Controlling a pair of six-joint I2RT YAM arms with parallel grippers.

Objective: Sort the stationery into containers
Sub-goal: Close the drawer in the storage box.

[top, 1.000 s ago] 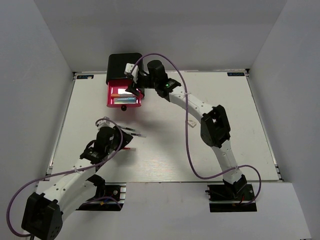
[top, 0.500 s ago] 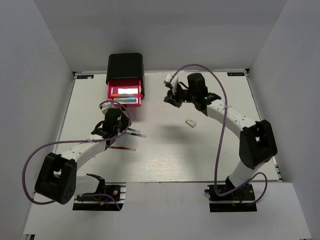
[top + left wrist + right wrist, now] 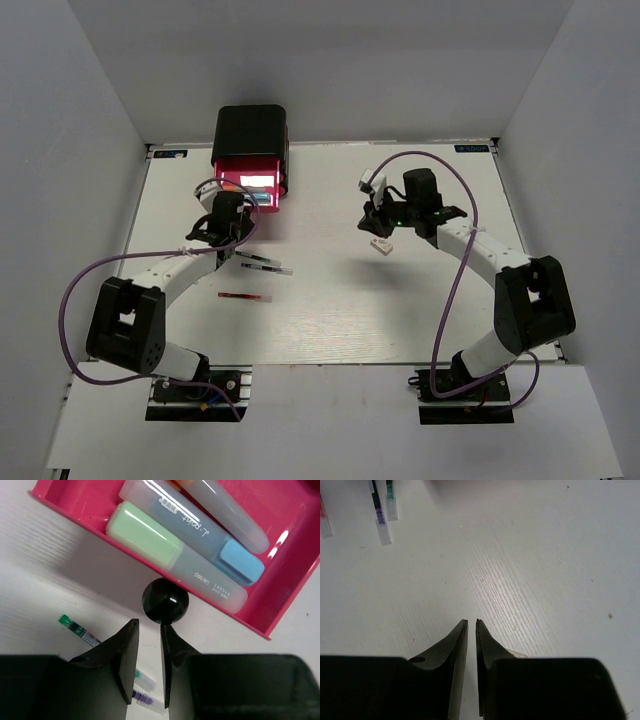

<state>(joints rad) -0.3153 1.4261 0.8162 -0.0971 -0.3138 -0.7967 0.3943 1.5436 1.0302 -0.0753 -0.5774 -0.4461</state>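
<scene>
The black cabinet [image 3: 250, 135] stands at the back with one pink drawer [image 3: 248, 185] partly out. In the left wrist view the drawer [image 3: 295, 575] holds a mint-green bar [image 3: 150, 537], a light-blue bar [image 3: 200, 530] and a pale third one. My left gripper [image 3: 228, 215] [image 3: 149, 626] is nearly shut with a narrow empty gap, its right fingertip [image 3: 167, 635] just below the black knob [image 3: 165, 601]. My right gripper [image 3: 385, 225] [image 3: 470, 624] is shut and empty, right over the white eraser [image 3: 380, 244], which peeks out beside my finger [image 3: 521, 654].
Two dark pens [image 3: 262, 265] and a red pen [image 3: 243, 297] lie on the white table near the left arm. They also show at the top left of the right wrist view [image 3: 380, 515]. Grey walls enclose the table.
My right arm left the drawer and swung right and down over the eraser. My left arm moved up to the drawer's knob. The drawer is still partly out of the cabinet.
</scene>
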